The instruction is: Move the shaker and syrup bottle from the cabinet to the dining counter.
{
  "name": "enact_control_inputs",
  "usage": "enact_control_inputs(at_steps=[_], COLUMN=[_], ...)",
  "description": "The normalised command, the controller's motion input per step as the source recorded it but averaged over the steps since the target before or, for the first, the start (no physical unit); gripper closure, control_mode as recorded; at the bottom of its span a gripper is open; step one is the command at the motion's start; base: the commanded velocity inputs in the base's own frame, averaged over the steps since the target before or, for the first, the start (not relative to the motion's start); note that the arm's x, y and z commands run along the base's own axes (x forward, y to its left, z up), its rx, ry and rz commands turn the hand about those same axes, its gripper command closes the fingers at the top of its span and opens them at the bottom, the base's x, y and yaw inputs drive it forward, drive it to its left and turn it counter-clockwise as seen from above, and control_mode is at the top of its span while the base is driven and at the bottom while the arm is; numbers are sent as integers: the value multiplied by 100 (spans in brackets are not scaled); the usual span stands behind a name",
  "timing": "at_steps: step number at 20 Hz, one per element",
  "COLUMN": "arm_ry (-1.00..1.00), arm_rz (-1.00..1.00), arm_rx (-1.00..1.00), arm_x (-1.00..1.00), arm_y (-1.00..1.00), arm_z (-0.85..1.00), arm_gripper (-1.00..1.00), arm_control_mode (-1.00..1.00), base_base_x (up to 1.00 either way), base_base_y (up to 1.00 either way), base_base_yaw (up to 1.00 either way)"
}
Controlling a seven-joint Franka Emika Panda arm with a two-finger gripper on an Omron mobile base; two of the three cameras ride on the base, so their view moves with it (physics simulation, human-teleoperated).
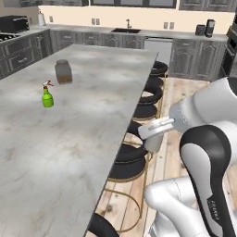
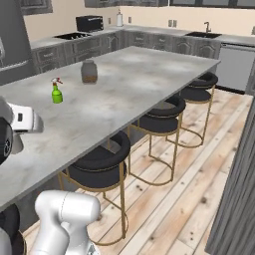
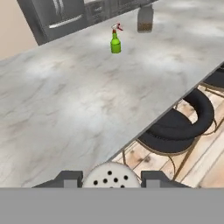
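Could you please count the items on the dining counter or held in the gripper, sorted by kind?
Spray bottle: 1, green, standing on the counter.
Jar: 1, brown contents, farther along the counter.
Shaker: 1, perforated cap showing between the fingers, held by the gripper.
Total: 3

A green spray bottle [image 1: 47,96] stands near a jar [image 1: 63,71]; black stools [image 2: 99,160] line the edge.
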Motion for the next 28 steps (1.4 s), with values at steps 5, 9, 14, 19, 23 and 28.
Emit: enact_control_inputs(at_steps=[5, 9, 14, 19, 23, 28], arm_ry=[13, 1, -6, -11, 0, 2], arm_rz=[21, 13, 3, 0, 0, 0], arm_rx=[0, -4, -5, -1, -2, -3], arm_x=[79, 79, 82, 94, 100, 96], arm_y=[84, 96, 93, 74, 54, 47], arm_z=[-4, -37, -45, -54, -39, -39], arm_gripper=[100, 100, 100, 100, 100, 100], arm_control_mode=[-100, -100, -100, -100, -100, -100], base_base_x=[0, 0, 0, 0, 0, 0], base_base_y=[0, 0, 0, 0, 0, 0], base_base_yaw=[0, 0, 0, 0, 0, 0])
